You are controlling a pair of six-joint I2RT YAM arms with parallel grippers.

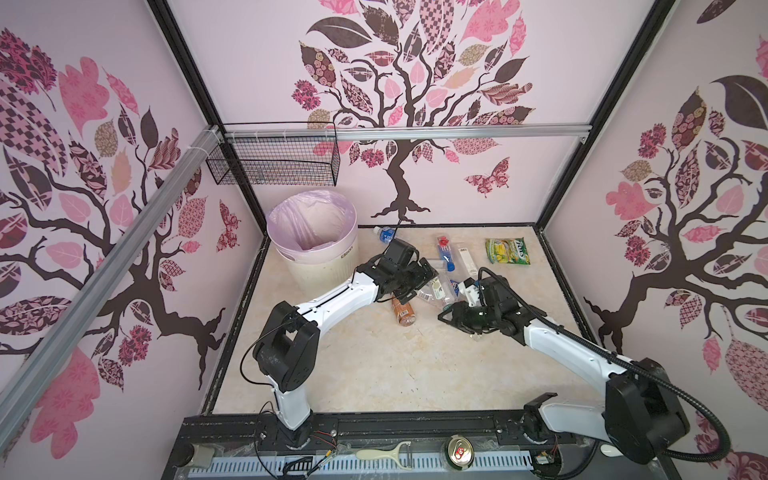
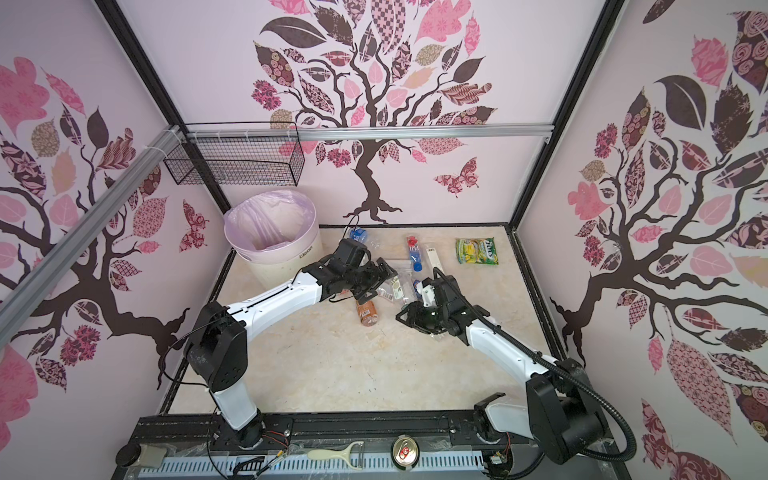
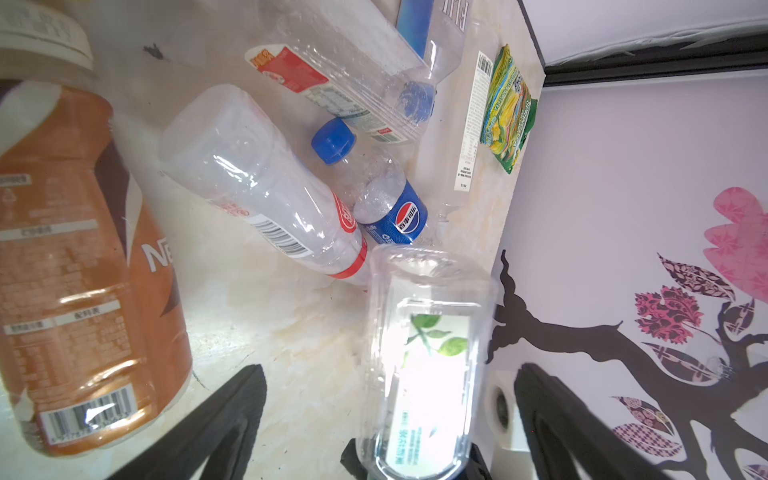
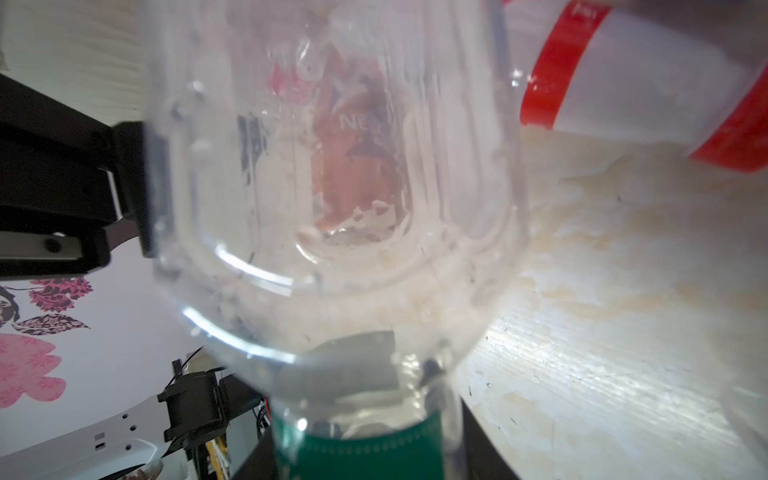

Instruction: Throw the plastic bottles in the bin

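My right gripper (image 4: 365, 453) is shut on a clear plastic bottle (image 4: 332, 187) at its green-labelled end. That same bottle (image 3: 424, 353) stands between the spread fingers of my left gripper (image 3: 392, 370), which is open and not touching it. Both grippers (image 1: 417, 284) (image 1: 446, 316) meet over the heap of bottles mid-table. A brown bottle (image 1: 403, 312) lies just in front of the left gripper. A Pepsi bottle (image 3: 390, 208) and a red-banded clear bottle (image 3: 266, 195) lie beyond. The cream bin (image 1: 328, 270) with its lilac liner stands at the back left.
More bottles lie toward the back wall: a blue-labelled one (image 1: 384, 233), a red-capped one (image 1: 445, 249), a white-labelled one (image 1: 466, 257). A green-yellow snack packet (image 1: 507, 250) lies back right. A wire basket (image 1: 282, 164) hangs above the bin. A can (image 1: 459, 453) and a peeler (image 1: 382, 454) rest on the front rail.
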